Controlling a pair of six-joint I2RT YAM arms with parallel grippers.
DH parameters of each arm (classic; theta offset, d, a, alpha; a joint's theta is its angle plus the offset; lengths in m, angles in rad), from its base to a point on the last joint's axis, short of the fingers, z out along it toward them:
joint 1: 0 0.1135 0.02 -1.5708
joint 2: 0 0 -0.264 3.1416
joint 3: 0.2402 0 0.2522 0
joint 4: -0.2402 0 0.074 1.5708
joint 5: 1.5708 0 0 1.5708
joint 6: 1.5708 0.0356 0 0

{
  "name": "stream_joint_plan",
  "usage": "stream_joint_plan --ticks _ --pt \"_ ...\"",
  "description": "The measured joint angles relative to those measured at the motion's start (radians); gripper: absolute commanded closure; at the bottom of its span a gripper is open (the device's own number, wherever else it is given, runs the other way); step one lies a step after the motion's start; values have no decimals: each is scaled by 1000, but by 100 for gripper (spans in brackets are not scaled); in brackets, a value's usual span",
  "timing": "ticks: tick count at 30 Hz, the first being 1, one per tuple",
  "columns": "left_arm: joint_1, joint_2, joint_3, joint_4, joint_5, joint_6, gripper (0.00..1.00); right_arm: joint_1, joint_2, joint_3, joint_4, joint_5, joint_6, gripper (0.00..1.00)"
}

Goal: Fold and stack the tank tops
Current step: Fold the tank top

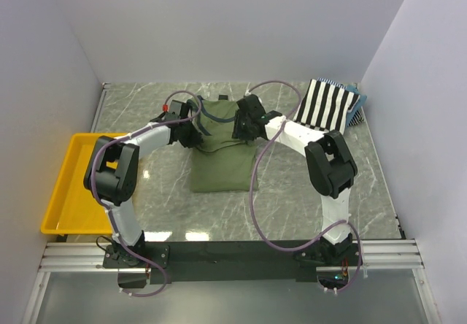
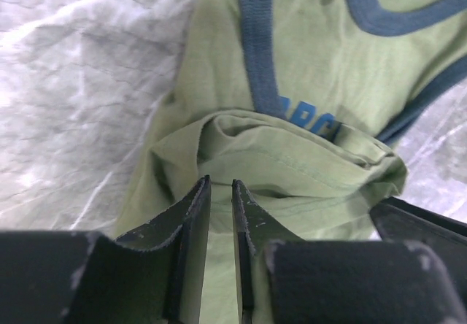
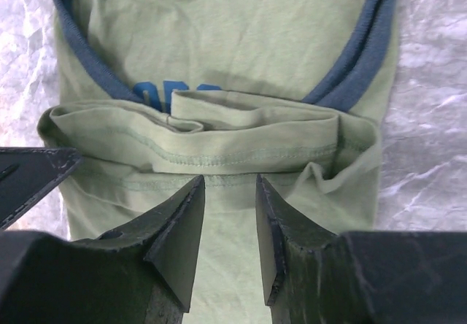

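On a grey marbled surface (image 1: 292,185) walled in white, two robot arms bend over an olive-green tank top (image 1: 222,160) that lies at the middle, just ahead of their bases. Its lower hem is folded up across the chest, and the doubled cloth bunches into soft ridges along the fold. Navy trim (image 2: 259,47) edges the neck and armholes. Blue lettering (image 3: 179,94) is printed on the chest, but the folded hem covers most of it. Only the tops of a few letters show, too little to read a word.

The left fingers (image 2: 190,222) hang over the left part of the fold, parted by a narrow slit with nothing between them. The right fingers (image 3: 182,229) hang over the middle of the same fold, set somewhat wider apart, also gripping nothing. Green cloth shows through both gaps.

The black-and-white striped tank top (image 1: 328,105) lies at the far right corner of the surface, well apart from the green one. No writing is visible on it. A yellow tray (image 1: 55,193) sits at the left edge, beside the left arm.
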Motion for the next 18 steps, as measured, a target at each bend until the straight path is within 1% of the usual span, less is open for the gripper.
stream_joint_plan --ticks 5,13,18 --pt "0 -4 5 -45 -44 18 67 -2 -21 -23 3 7 -3 58" --pt "-1 -12 36 -112 -129 74 65 -2 -47 -64 9 18 -3 58" --pt "-5 -11 80 -135 -149 105 66 -3 -47 -79 11 20 -3 58"
